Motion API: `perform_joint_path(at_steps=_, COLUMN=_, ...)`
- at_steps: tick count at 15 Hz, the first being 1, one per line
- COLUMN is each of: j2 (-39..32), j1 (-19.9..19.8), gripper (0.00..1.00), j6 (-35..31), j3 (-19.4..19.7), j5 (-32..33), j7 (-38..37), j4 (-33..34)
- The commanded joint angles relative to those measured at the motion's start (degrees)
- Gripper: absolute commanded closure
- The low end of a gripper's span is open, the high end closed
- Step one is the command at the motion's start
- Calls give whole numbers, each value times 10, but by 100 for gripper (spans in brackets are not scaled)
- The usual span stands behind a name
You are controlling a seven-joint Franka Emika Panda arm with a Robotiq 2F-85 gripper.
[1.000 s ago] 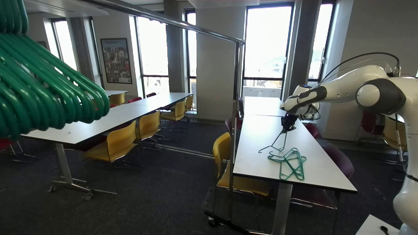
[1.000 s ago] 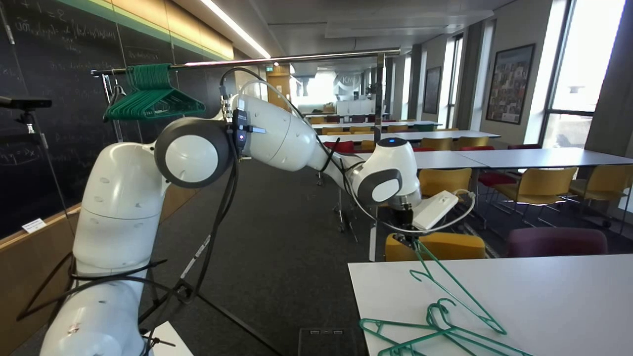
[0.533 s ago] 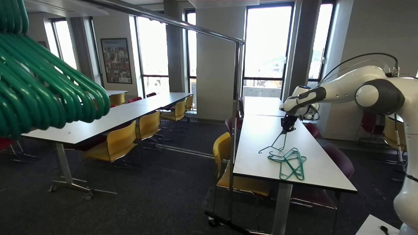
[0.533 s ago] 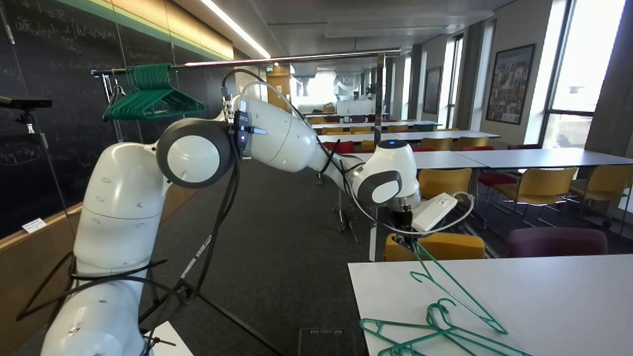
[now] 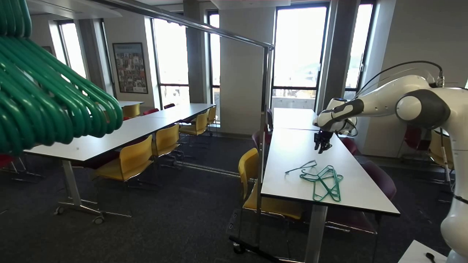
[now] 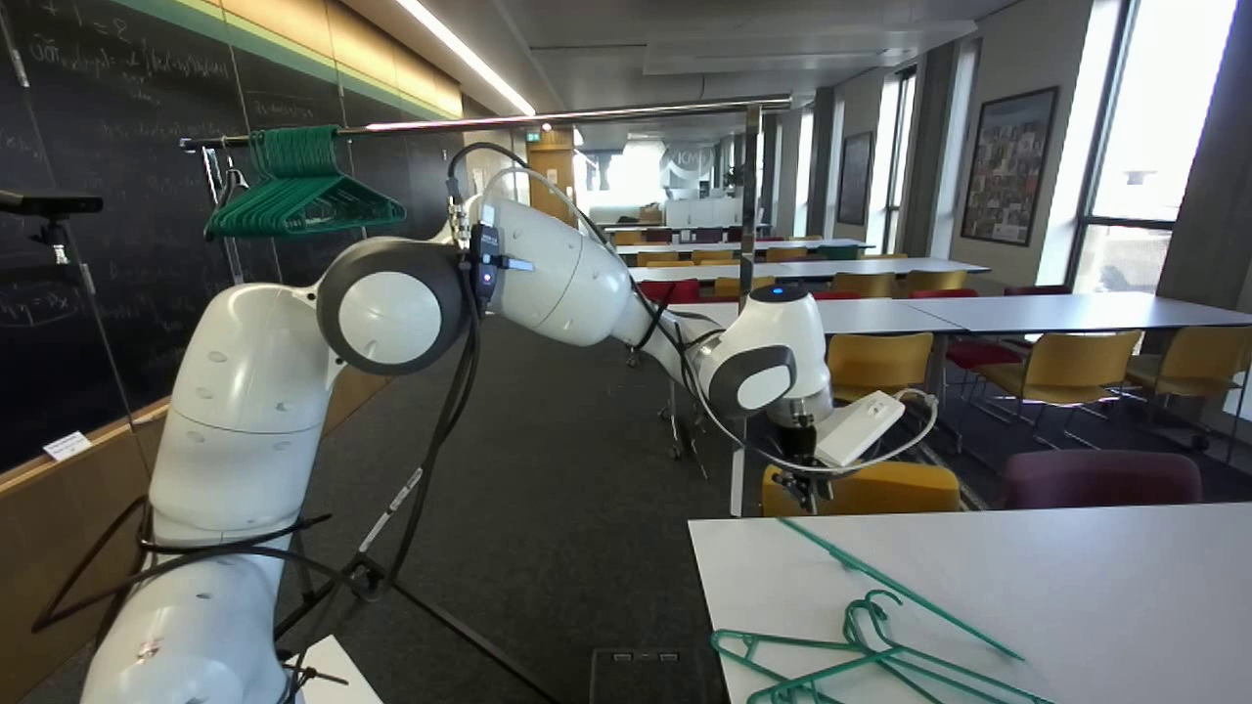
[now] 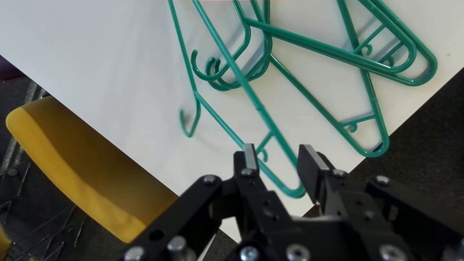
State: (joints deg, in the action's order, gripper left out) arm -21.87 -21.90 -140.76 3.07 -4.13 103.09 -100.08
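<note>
My gripper is open and empty above the white table. Its two black fingers stand apart in the wrist view. A loose green hanger is below the gripper, on or just above the table; I cannot tell if it is fully at rest. It looks like a thin slanted line in an exterior view. In the wrist view one rounded end of this hanger shows between the fingers, partly behind them. Beside it lies a pile of several green hangers, also seen in the wrist view.
Many green hangers hang close together on a metal rail; they also fill the near left of an exterior view. A yellow chair stands at the table's edge. A purple chair stands behind the table.
The gripper has opened and let go of the hanger. The hanger has dropped from a tilted hold down to the table. The arm has shifted slightly. The pile has not moved.
</note>
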Motion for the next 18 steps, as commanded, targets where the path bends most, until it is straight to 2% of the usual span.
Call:
perform_joint_path(at_steps=1, j2=0, j1=5, gripper=31, j6=1, j3=13, j5=4, j7=0, j4=3)
perform_joint_path(at_steps=5, j2=5, j1=2, gripper=2, j6=12, j3=14, j5=-2, j7=3, j4=3)
perform_joint_path(at_steps=6, j2=11, j1=-2, gripper=0, j6=26, j3=7, j5=-12, j7=16, j4=1)
perform_joint_path(at_steps=7, j2=18, j1=-9, gripper=0, j6=46, j3=-3, j5=-27, j7=37, j4=0)
perform_joint_path(at_steps=8, j2=31, j1=-25, gripper=0, j6=94, j3=-25, j5=-73, j7=78, j4=1)
perform_joint_path(at_steps=9, j2=46, j1=-24, gripper=0, j6=124, j3=-27, j5=-98, j7=92, j4=-3)
perform_joint_path(at_steps=12, j2=93, j1=-13, gripper=0, j6=263, j3=-19, j5=-154, j7=112, j4=-7)
perform_joint_path(at_steps=14, j2=126, j1=6, gripper=0, j6=352, j3=2, j5=-149, j7=99, j4=-2)
perform_joint_path(at_steps=17, j2=197, j1=42, gripper=0, j6=348, j3=20, j5=-54, j7=113, j4=-34)
perform_joint_path(at_steps=18, j2=141, j1=40, gripper=0, j6=353, j3=27, j5=-93, j7=97, j4=7)
